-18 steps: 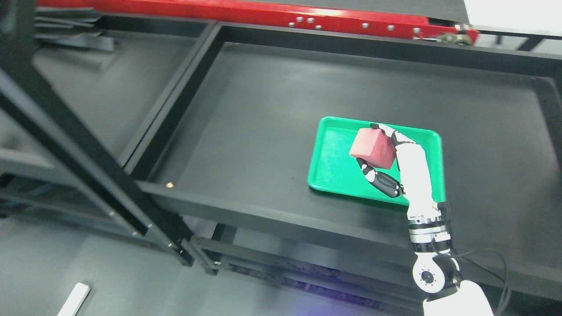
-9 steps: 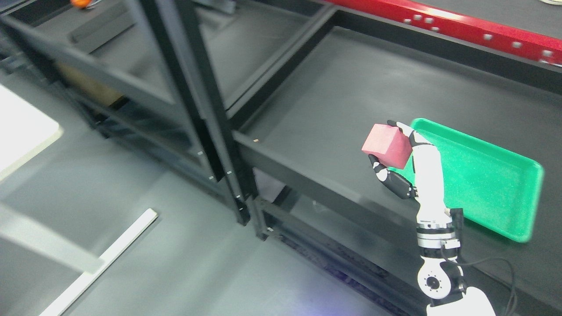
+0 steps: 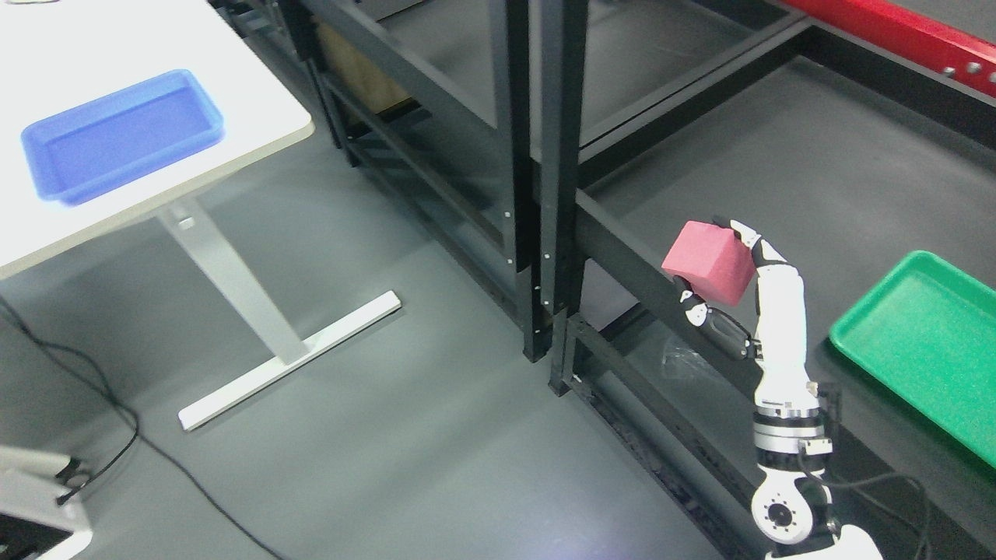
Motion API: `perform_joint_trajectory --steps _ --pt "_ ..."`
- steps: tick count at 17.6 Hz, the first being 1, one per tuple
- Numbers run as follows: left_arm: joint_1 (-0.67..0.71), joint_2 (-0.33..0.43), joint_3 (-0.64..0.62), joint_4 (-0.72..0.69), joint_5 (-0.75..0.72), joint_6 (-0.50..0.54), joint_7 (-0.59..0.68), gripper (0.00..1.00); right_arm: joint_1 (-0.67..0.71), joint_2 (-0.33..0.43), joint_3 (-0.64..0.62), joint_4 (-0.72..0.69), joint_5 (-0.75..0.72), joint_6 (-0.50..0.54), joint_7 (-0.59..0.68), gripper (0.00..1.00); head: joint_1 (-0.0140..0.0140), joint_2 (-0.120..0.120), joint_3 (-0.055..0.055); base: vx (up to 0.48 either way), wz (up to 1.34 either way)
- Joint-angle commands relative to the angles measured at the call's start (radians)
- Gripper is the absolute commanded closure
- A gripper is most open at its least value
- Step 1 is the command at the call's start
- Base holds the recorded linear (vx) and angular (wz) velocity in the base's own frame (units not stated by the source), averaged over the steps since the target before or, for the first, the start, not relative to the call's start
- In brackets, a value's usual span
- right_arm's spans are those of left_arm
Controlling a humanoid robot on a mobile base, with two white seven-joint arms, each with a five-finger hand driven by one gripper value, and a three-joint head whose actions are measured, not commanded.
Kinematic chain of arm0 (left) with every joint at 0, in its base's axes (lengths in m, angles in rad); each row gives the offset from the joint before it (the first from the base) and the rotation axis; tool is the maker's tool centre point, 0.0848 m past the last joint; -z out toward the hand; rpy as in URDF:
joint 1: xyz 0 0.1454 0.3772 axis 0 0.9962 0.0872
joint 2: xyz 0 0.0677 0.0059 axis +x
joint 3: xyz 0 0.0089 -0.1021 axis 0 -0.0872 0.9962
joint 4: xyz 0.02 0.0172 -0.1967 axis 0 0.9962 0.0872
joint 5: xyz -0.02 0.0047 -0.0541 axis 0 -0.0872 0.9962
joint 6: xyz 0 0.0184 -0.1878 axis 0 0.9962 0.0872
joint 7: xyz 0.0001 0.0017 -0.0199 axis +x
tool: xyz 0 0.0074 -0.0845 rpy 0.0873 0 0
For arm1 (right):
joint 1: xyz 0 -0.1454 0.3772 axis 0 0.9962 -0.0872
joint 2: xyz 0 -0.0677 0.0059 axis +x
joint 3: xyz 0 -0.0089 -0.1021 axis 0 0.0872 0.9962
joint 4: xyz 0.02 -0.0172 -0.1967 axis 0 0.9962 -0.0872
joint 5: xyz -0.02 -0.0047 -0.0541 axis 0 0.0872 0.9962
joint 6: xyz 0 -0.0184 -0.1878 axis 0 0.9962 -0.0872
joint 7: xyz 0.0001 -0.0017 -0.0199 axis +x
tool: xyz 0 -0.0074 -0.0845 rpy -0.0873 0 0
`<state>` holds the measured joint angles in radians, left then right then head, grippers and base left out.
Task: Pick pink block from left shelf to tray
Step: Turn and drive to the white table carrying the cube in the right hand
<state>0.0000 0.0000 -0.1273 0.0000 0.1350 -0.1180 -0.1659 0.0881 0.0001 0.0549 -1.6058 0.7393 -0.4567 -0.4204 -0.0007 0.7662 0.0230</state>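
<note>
We see one dark metal shelf unit [image 3: 778, 155], one white table [image 3: 117, 47], and two shallow plastic trays: a blue tray [image 3: 47, 167] on the table and a green tray [image 3: 848, 330] on the shelf. One arm rises from the lower right; our right hand [image 3: 735, 292] points upward, fingers clamped around the single pink block [image 3: 708, 261], a matte cube seemingly held over the shelf's front edge, clear of both trays.
</note>
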Motion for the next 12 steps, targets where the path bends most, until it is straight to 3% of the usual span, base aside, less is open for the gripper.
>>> perform_joint_trajectory --steps 1,12 --pt "0.02 0.017 0.0 -0.017 0.0 0.0 0.0 0.0 0.021 -0.018 -0.006 -0.029 -0.006 -0.003 0.012 0.9 0.0 0.0 0.0 -0.129 0.72" --pt "0.02 0.017 0.0 -0.017 0.0 0.0 0.0 0.0 0.013 -0.018 -0.003 -0.028 -0.006 -0.03 0.015 0.88 0.0 0.0 0.0 -0.148 0.64"
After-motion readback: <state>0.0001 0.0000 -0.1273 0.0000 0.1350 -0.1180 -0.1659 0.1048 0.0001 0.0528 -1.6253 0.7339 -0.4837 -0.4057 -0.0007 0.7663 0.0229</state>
